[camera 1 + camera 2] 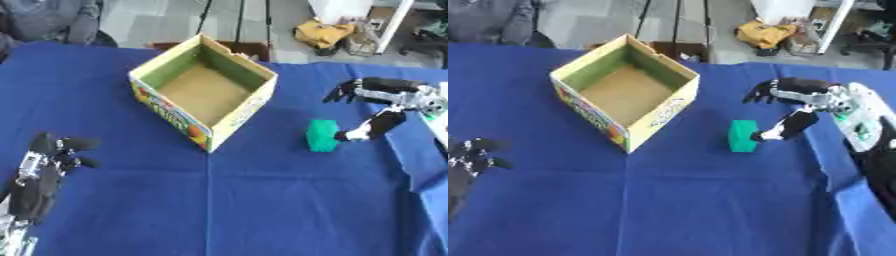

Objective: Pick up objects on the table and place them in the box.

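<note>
You have one object to move: a single small green block (322, 135), a plain, solid-coloured piece with squared edges, standing on the blue tablecloth (219, 210) at about 3 o'clock from the middle of your view. There is one box (204, 90), an open cardboard carton with a yellow rim, a green inner wall, a brown floor and colourful printing along its outer sides; it sits at about 11 o'clock from the centre and nothing shows inside it. The block is well apart from the box, off its 4 o'clock corner. Your right hand (378, 107) comes in from 3 o'clock and sits just beside the block on its right: the thumb reaches down with its black tip touching or almost touching the block's right face, while the fingers (343, 91) are spread and only gently bent above and behind it, so the hand is not closed around anything. Whether the thumb tip truly makes contact cannot be told. Your left hand (44, 167) hovers at about 8 o'clock near the lower left corner, above the cloth with relaxed, unclenched fingers pointing up toward 12 o'clock, holding nothing.
</note>
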You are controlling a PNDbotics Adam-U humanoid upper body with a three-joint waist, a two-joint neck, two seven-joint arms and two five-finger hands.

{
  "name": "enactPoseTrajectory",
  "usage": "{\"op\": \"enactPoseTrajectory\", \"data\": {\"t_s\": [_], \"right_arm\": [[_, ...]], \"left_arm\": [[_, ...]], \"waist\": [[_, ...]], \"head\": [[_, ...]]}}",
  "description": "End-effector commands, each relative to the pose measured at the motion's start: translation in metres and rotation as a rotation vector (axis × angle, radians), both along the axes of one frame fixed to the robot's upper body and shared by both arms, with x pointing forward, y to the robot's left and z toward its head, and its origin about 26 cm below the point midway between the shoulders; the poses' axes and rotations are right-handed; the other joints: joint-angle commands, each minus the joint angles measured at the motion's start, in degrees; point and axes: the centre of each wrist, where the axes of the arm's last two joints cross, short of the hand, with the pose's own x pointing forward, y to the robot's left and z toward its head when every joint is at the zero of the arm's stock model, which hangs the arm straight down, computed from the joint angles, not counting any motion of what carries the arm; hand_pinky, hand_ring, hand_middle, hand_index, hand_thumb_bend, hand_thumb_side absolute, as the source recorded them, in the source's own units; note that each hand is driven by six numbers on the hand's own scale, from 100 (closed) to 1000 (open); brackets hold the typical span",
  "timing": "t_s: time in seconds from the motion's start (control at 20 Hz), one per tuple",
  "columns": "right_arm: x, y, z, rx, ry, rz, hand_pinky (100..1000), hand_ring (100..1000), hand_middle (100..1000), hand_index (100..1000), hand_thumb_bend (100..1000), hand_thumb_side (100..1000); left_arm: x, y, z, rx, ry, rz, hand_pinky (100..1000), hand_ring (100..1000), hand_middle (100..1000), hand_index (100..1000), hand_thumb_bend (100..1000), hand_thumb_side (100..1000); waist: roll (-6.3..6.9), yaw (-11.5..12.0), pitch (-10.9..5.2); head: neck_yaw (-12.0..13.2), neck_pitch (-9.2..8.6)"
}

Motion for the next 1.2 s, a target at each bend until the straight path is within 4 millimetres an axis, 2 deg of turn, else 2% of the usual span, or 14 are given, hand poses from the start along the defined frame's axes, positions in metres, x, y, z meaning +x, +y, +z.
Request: {"op": "enactPoseTrajectory", "data": {"t_s": [0.05,1.2], "right_arm": [[0.0,-0.004,0.008,-0.085,0.025,0.065,741,834,818,887,469,516],[0.006,0.002,-0.011,-0.084,0.085,0.055,744,832,811,883,404,549]], "left_arm": [[0.003,0.002,0.009,0.018,-0.028,-0.006,613,809,605,638,404,1000],[0.004,0.0,0.012,0.02,-0.038,-0.014,613,808,604,637,400,1000]], "waist": [[0.2,0.0,-0.72],[0.34,1.0,0.14]], "head": [[0.0,-0.13],[-0.5,-0.54]]}}
